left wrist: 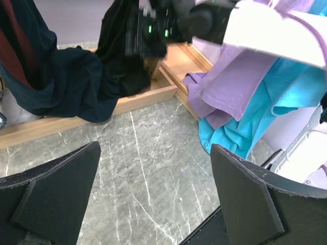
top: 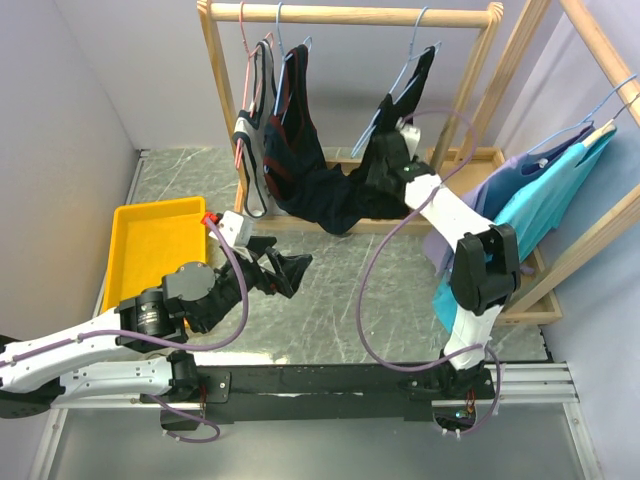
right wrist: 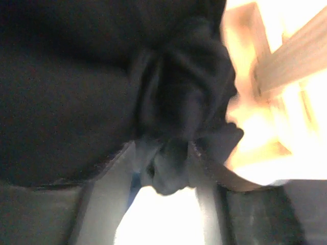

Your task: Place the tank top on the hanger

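**A:** What does the overhead view give?

**B:** The hanger point(top: 408, 62) hangs from the rack point(top: 350, 14) near the rail's right end. The tank top point(top: 380, 170) hangs at it, with its upper end against the wire by the neck. Its long axis slopes from there down and left, and the lower end points toward the rack's foot. Whether a strap is over the wire cannot be told. The right gripper point(top: 400, 145) is pressed into the cloth about midway down, and its jaws are hidden here. The left gripper point(top: 293, 275) hovers over the surface point(top: 330, 310) beside the yellow tray point(top: 160, 240), well apart from the rack. Its jaws are spread and hold nothing.

**A:** And the left wrist camera?

**B:** It shows the left fingers point(left wrist: 56, 194) wide apart with only marble between them. Beyond them, the tank top's lower end lies on the rack's wooden base point(left wrist: 143, 99), and the right gripper is against the cloth higher up. A purple shirt point(left wrist: 230, 87) and a teal shirt point(left wrist: 240, 127) hang to the right. The hanger shows only from above.

**A:** The right wrist camera?

**B:** This is the only view of the jaws at the cloth. The right jaws are opening around a bunched fold of the tank top, and the black cloth fills the upper frame, blurred. Pale wood glares at the right edge.
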{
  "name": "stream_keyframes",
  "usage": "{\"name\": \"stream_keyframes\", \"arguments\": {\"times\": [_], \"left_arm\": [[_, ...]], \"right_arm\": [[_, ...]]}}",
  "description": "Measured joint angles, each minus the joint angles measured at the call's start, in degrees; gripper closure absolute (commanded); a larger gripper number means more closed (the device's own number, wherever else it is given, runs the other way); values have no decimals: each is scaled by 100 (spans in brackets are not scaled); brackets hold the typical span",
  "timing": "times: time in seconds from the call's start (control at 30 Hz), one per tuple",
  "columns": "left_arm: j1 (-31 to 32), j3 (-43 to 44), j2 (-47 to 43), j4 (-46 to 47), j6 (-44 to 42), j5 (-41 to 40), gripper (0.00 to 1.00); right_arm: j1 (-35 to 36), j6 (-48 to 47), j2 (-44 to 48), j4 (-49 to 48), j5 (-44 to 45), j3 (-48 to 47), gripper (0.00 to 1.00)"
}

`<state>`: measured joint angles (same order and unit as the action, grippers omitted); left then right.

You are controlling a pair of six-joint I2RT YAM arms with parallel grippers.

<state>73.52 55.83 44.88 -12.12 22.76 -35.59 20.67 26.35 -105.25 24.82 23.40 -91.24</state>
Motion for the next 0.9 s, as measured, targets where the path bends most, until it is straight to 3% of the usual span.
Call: {"name": "stream_keyframes", "arguments": {"times": [0.17,0.3,0.47,0.77,0.9], "left_arm": [[2,0,-4,-85,94,-7,3],[2,-59,-9,-120,203,-44,1],[0,-302,-11,-177,461,-127,1],[-109,-879,-9,-354,1185,-184,1],[-203,-1274,46,-361,1543,-162,0]], "right_arm": [[168,131,299,-7,-94,1045,10],[634,227,1091,-179,-52,1773,9],[1700,396,2247,-673,166,2549,9],[3757,885,3359,-1113,721,4236,7],[4347,1086,3987,-1051,931,4824,0]]}}
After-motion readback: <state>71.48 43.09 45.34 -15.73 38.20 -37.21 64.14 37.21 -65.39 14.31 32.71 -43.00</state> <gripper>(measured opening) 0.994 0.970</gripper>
